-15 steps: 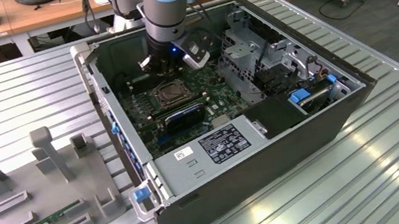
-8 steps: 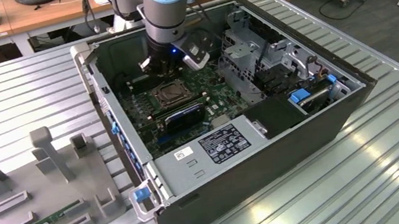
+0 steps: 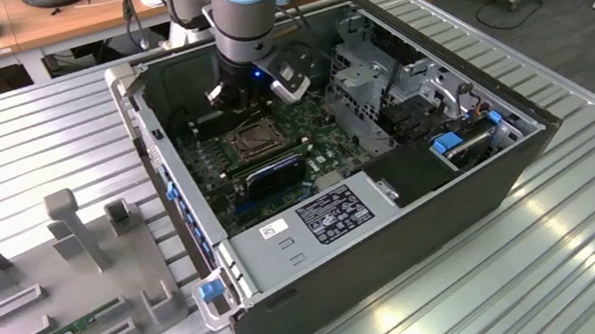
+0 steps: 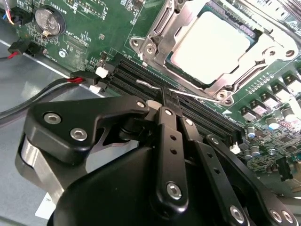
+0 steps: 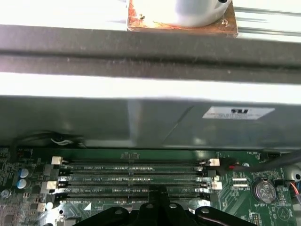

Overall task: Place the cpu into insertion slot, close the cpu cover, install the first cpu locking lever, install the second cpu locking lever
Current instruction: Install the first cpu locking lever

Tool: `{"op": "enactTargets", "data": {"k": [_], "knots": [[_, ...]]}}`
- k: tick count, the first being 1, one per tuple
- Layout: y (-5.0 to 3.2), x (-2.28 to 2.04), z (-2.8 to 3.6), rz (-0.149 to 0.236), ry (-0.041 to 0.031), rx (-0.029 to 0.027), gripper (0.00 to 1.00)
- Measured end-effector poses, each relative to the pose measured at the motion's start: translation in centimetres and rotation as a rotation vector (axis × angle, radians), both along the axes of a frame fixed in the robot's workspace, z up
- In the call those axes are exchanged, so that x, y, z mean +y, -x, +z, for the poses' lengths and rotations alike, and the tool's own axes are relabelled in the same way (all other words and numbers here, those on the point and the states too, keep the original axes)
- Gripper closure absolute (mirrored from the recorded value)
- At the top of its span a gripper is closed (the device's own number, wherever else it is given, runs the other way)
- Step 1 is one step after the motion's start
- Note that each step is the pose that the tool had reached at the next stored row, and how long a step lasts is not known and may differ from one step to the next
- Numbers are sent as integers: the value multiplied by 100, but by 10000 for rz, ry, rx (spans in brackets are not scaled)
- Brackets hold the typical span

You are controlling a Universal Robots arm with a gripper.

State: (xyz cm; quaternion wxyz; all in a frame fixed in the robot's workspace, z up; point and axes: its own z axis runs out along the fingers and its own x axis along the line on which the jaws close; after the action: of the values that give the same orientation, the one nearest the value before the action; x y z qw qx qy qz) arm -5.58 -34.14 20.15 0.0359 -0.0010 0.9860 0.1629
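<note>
The cpu, a square chip with a silvery top, lies in its socket on the green motherboard inside the open computer case. The cpu cover, a silver metal frame, lies flat around the chip. A thin wire locking lever runs along the socket's edge, and its hooked end sticks out over the black memory slots. My gripper is shut, its tips right at this lever, with no gap between the fingers. It hangs just beside the socket in the exterior view.
Black memory slots lie under the gripper. A coin battery and red-black cables sit nearby. The case wall rises close by. The power supply and drive cage crowd the case. A grey fixture tray lies at the exterior view's left.
</note>
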Motion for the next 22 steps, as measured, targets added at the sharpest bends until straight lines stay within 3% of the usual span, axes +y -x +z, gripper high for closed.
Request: {"op": "enactTargets", "data": {"k": [4,7,17,20,22], "knots": [[0,1,-2,1,5,-1,89],[0,0,-7,1,54,1,89],[-8,0,-84,-1,91,1,89],[-9,0,-88,1,160,0,89],[-9,1,-88,1,248,-1,89]]}}
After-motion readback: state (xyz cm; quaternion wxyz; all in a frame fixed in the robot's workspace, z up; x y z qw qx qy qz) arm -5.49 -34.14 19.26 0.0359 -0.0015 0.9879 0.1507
